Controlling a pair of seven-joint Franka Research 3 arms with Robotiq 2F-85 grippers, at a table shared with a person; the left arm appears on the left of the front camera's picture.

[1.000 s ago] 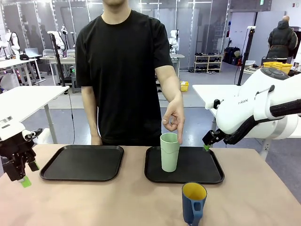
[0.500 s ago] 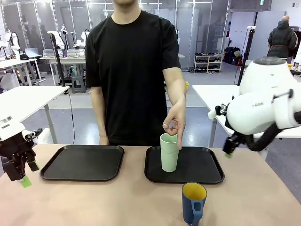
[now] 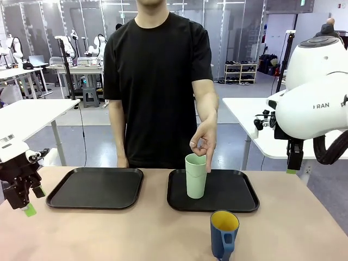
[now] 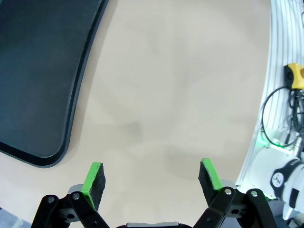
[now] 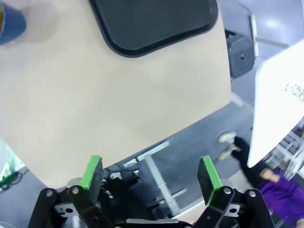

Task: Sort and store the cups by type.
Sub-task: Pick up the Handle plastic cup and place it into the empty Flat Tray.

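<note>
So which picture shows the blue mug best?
The front view: the blue mug stands whole on the table, handle and yellow inside clear. The right wrist view catches a blue sliver in its corner; the left wrist view faces a tray.

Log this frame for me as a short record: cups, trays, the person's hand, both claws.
green tumbler: upright on right tray
blue mug: upright on table, off both trays
left tray: beside the right tray
person's hand: at the tumbler's rim
left claw: open, above bare table beside left tray
right claw: open, raised over the table's edge
</note>
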